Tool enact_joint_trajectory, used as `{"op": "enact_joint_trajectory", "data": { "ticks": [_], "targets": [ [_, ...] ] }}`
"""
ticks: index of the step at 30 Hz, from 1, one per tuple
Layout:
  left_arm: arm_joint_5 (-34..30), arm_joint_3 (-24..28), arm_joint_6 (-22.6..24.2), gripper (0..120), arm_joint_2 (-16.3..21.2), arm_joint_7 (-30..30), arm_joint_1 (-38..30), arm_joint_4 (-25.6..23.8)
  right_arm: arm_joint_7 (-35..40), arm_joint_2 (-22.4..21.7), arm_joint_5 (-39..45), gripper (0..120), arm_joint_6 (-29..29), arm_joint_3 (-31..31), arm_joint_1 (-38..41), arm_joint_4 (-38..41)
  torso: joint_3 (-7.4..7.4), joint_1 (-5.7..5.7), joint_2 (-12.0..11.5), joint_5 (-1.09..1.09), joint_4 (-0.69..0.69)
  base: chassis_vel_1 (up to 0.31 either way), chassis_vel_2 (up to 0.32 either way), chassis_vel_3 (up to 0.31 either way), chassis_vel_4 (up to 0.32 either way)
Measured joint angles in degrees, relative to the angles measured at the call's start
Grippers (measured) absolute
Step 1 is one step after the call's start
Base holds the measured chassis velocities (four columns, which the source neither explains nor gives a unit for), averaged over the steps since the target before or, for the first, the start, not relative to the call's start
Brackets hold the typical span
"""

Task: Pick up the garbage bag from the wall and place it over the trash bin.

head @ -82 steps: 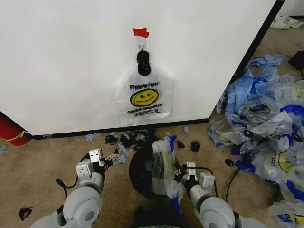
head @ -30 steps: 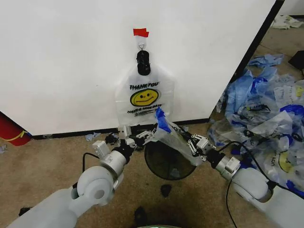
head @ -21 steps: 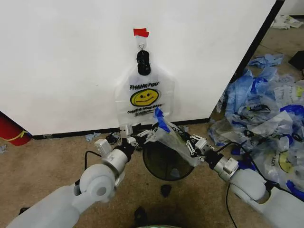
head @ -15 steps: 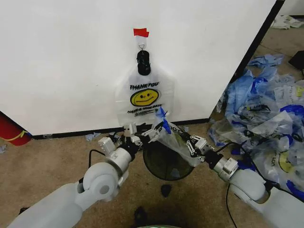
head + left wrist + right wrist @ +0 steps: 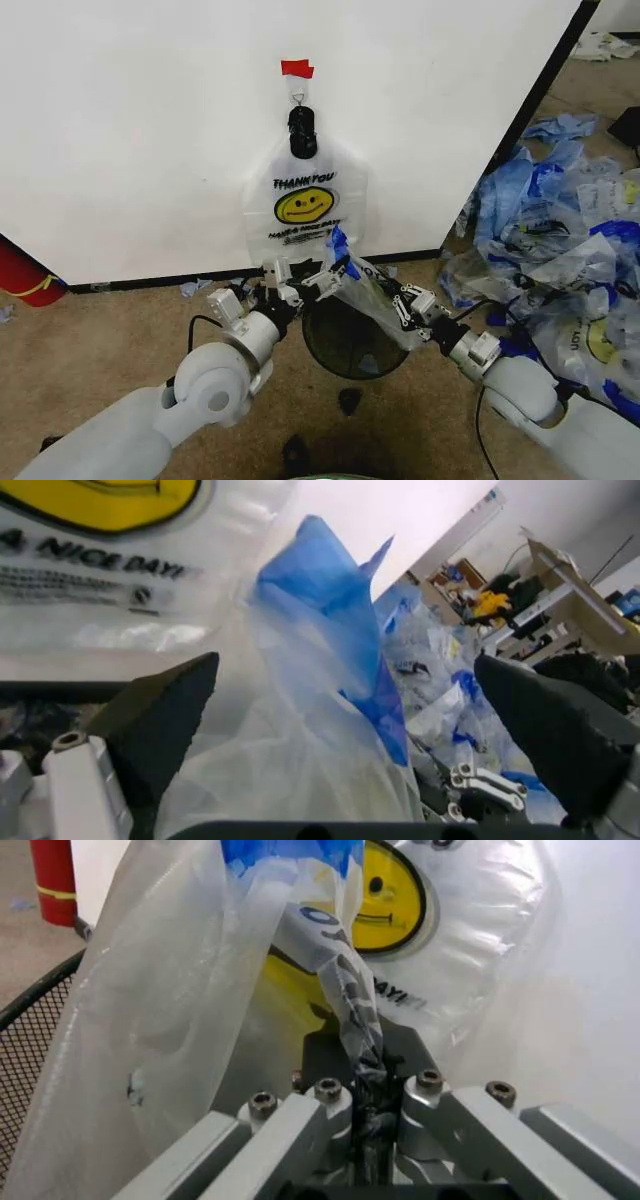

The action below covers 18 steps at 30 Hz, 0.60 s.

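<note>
Over the trash bin [image 5: 352, 340], at the foot of the wall [image 5: 150, 130], both arms are working a garbage bag [image 5: 365, 290] that is already off the wall; the step in hand looks like opening its mouth so it can be drawn down around the rim. A second smiley bag [image 5: 305, 205] hangs from the hook at 12 o'clock of the bin, under the red tape strip [image 5: 296, 68].

The right tool [image 5: 398, 300] reaches in from 4 o'clock, forearm low and stretched toward the wall, its fingers together and clamped on a twisted fold of the bag, as the right wrist view [image 5: 362, 1117] makes plain. From there the film slants up toward 11 o'clock to a blue-edged handle [image 5: 338, 245] standing above the bin's far rim.

The left tool [image 5: 300, 283] comes in from 8 o'clock, elbow bent, wrist level with the rim. Its fingers [image 5: 160, 720] stand apart with the blue handle and loose film between them, not yet closed on anything.

My reading: the next move calls for the left tool to pinch the near layer only, then for the two to part sideways, spreading the mouth wider than the bin before lowering. Thin film may slip or bunch.
</note>
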Motion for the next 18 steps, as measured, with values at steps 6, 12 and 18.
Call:
{"op": "enact_joint_trajectory", "data": {
  "ticks": [6, 12, 18],
  "targets": [
    [-0.13, 1.29, -0.38, 100, -0.51, -0.71, -1.47, 1.33, 0.08, -0.04, 0.01, 0, 0.02, 0.67, -0.79, 0.05, 0.0, 0.0, 0.0, 0.0, 0.0, 0.0, 0.0, 0.0, 0.0],
    [-0.9, 2.93, -0.76, 75, -1.38, -1.68, -3.61, 2.24, 0.25, 0.24, -0.02, 0, 0.15, 0.91, -1.15, -0.33, 0.0, 0.0, 0.0, 0.0, 0.0, 0.0, 0.0, 0.0, 0.0],
    [-1.02, 3.51, -0.59, 54, -1.31, -1.65, -3.74, 1.62, 0.35, 0.36, 0.02, 0, 0.07, 0.71, -0.88, -0.38, 0.0, 0.0, 0.0, 0.0, 0.0, 0.0, 0.0, 0.0, 0.0]
  ]
}}
